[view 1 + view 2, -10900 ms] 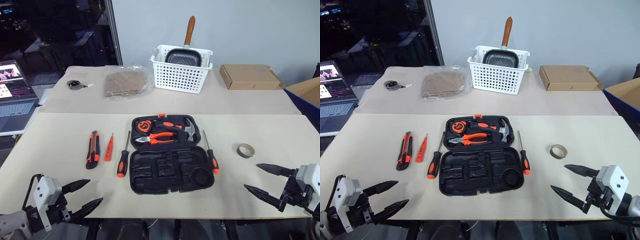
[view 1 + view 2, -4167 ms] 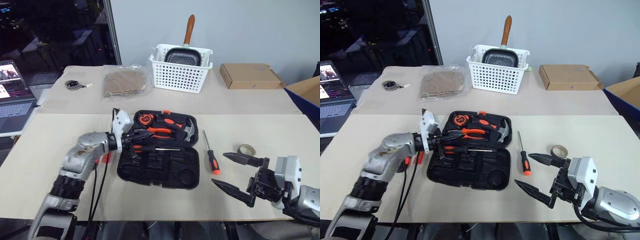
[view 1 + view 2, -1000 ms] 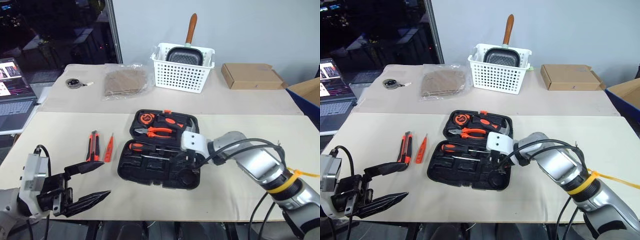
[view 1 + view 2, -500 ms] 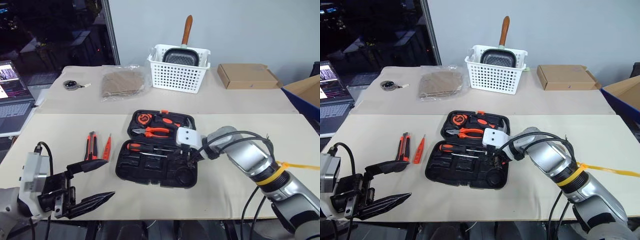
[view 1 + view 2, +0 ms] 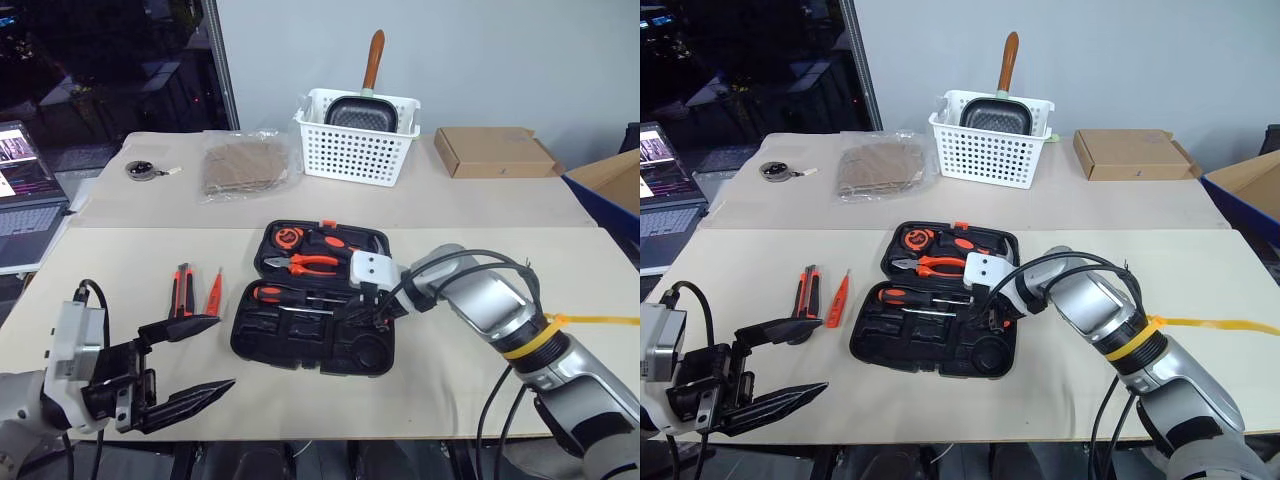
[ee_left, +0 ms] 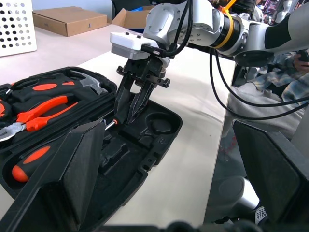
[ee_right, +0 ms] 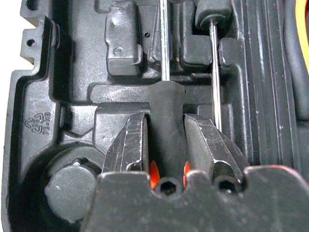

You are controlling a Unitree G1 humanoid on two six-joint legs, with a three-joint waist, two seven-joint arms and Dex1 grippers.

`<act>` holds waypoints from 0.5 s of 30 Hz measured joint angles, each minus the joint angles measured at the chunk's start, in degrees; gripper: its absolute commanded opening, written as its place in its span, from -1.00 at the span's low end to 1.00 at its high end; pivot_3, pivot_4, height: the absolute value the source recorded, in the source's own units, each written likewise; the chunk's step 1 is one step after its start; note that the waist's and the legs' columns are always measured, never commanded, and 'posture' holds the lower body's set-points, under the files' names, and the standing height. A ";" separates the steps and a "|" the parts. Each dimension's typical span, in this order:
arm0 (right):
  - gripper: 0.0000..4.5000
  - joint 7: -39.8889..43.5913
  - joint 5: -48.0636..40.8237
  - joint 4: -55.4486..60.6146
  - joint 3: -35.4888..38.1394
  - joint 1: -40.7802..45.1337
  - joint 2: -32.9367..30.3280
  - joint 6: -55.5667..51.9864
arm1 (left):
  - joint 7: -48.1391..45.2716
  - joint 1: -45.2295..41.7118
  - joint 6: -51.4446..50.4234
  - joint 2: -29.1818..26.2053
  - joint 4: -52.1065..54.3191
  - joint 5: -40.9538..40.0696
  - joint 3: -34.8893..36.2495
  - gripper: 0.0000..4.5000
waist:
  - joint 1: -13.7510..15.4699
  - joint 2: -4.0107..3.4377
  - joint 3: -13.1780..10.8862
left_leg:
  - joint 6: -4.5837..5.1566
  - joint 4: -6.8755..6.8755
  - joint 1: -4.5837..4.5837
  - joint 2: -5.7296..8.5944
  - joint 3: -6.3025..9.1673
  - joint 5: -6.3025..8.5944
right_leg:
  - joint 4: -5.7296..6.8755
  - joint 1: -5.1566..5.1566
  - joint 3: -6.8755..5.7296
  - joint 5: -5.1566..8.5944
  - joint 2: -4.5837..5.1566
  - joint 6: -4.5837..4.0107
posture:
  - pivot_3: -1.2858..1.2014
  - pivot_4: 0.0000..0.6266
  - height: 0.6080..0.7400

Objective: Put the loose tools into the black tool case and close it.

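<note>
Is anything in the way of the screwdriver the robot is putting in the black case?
Nothing visible. The right gripper is shut on the second screwdriver, its shaft already lying along a recess in the black tool case. The first screwdriver sits apart in its own slot.

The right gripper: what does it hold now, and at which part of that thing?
The right gripper holds a long screwdriver by its orange-black handle, over the black tool case. The left gripper is open, holding nothing.

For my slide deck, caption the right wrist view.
Right tool grips a screwdriver by its handle over the moulded recesses of the open black tool case.
</note>
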State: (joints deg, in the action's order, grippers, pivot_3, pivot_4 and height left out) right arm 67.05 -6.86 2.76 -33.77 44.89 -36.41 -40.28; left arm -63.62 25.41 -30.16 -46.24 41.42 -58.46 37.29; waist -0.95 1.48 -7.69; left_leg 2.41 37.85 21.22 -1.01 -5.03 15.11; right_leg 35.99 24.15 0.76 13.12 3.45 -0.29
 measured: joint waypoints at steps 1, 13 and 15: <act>-0.64 0.48 0.07 -0.97 0.01 0.35 0.46 0.15 | 0.06 -0.10 0.00 -0.02 0.00 0.00 0.00 1.00 | -0.07 0.00 0.00 | 0.00 0.00 -0.01 -0.01 -0.01 0.00 | 0.01 0.00 0.01 0.00 0.00 -0.01 | 0.03 -0.52 1.00; -0.64 0.60 0.06 -2.02 1.50 0.16 2.09 -2.00 | 0.41 -0.45 0.00 -0.07 0.01 -0.01 -0.48 1.00 | -0.13 0.00 0.00 | -0.05 0.00 -0.06 -0.16 -0.01 -0.03 | 0.06 0.02 0.00 -0.05 -0.03 -0.18 | 0.03 -0.52 1.00; -0.64 0.52 -0.03 -1.40 1.91 -0.12 2.04 -2.90 | 0.40 -0.64 0.00 -0.10 0.01 -0.01 -0.76 1.00 | -0.10 0.00 0.00 | -0.05 0.00 -0.04 -0.16 -0.02 -0.02 | 0.05 0.04 0.00 -0.05 -0.02 -0.18 | 0.03 -0.52 1.00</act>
State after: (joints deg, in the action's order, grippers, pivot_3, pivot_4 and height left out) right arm 67.57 -6.89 1.36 -31.86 44.77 -34.36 -43.18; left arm -63.22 24.77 -30.16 -46.35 41.43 -58.47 36.54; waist -1.06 1.48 -7.69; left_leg 2.37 37.85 21.18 -1.16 -5.04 15.09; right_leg 36.05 24.19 0.76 13.07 3.43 -0.47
